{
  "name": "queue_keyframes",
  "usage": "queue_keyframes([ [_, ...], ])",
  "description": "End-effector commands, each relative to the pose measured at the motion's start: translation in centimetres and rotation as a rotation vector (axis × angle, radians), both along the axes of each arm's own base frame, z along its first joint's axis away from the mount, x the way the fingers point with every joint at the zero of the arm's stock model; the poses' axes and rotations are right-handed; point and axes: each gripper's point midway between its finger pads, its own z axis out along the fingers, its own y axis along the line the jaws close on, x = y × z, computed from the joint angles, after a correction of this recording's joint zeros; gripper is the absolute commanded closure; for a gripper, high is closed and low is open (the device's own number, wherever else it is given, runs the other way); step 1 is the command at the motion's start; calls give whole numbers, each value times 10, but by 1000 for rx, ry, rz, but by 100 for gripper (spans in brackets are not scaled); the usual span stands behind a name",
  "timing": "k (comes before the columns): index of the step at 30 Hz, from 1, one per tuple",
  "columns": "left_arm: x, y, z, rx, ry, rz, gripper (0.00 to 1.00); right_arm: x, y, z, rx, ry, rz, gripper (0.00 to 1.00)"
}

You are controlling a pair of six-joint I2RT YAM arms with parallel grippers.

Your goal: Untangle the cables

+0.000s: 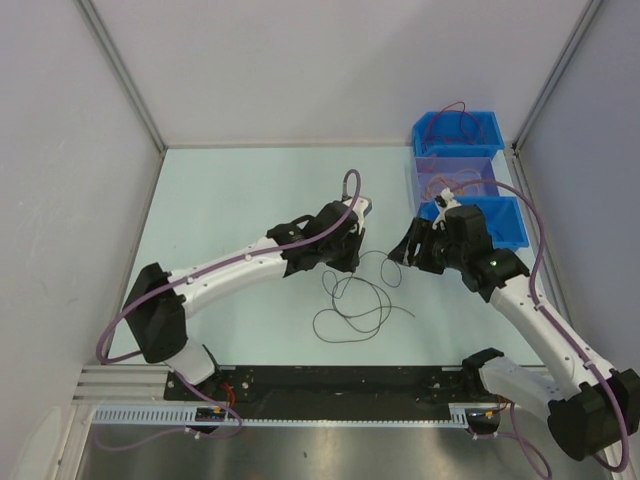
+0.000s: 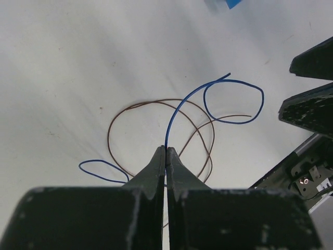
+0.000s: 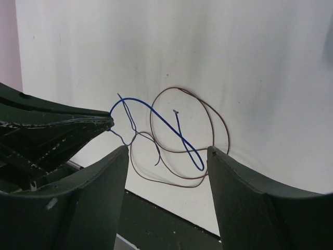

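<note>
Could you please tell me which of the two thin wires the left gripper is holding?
The thin blue wire: it runs into the shut fingertips of the left gripper, whereas the thin brown wire lies free in a loose loop.

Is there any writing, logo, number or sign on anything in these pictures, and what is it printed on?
No text can be read anywhere.
The blue bins, the left arm, the right arm, the cables and the table show no print.
The small metal part at the lower right of the left wrist view is too blurred to tell whether it bears marks.
</note>
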Motion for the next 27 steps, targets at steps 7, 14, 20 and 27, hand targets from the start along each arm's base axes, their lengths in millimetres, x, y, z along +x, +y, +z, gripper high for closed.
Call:
queue_keyframes([
  [7,-1,0,36,-63,-69,-15,100,3,6,-24,-81,3,17,40],
  [14,0,1,34,-59,-69,-12,100,1,10,-39,-101,25,29,47],
  [20,0,3,34,-64,-72,-6,100,4,10,-36,-94,7,13,96],
  [27,1,8,38,-98,-100,16,40,3,14,-3,-14,-78,7,100],
])
